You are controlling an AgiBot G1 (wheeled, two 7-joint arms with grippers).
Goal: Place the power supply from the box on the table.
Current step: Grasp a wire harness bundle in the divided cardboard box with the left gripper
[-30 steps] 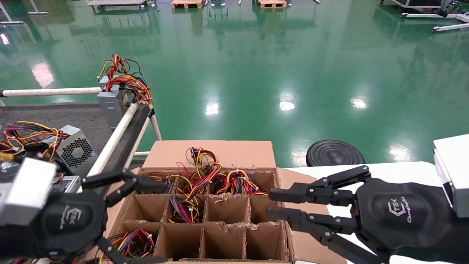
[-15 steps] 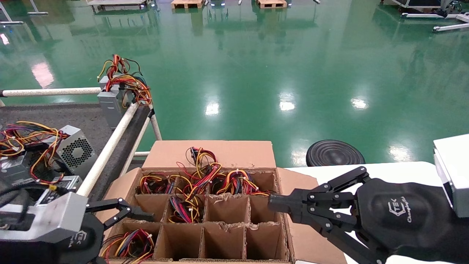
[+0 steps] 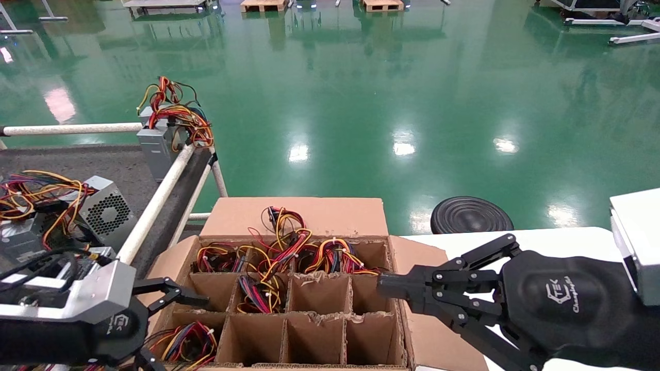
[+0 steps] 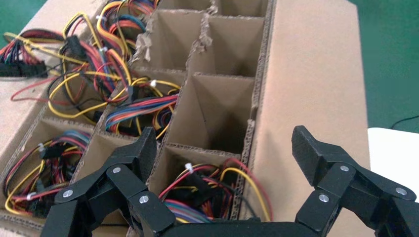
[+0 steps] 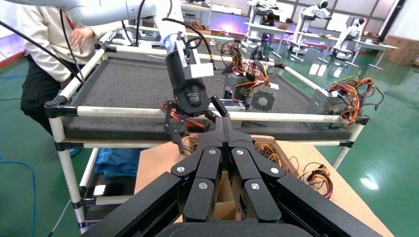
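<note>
The box point(image 3: 319, 216) holds wire bundles point(image 3: 289, 252) in its far and left cells; the near right cells lie bare. The left gripper point(image 4: 222, 148) hangs spread wide over the near left cell, and the right gripper point(image 3: 384, 286) is pressed closed at the box's right wall.

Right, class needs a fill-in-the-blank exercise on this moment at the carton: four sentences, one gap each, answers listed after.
1. The left gripper hovers over the box with its fingers ____.
2. The right gripper has its fingers ____.
3. The cell directly under the left gripper holds a bundle of coloured ____.
4. The floor beyond the box is ____ in colour.

Missing words: open; shut; wires; green
</note>
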